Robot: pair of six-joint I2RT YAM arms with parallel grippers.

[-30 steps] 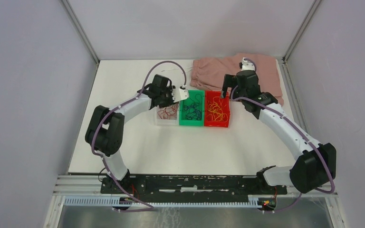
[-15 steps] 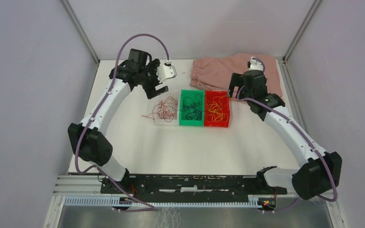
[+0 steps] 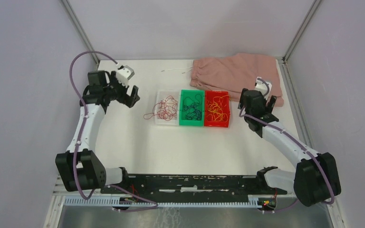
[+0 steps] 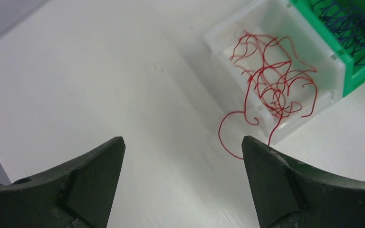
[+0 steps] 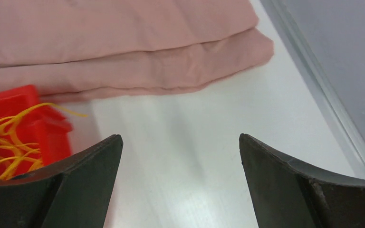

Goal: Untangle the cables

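Both jaws wide open, empty, cables in bins, pink cloth behind

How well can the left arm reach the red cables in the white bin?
Probably yes: the left claw is open, and only bare table separates it from the red cables in the uncovered white bin.

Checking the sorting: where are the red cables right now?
In the top view the red cables lie in the white bin, leftmost of three, beside the green bin; one strand trails over its left edge onto the table.
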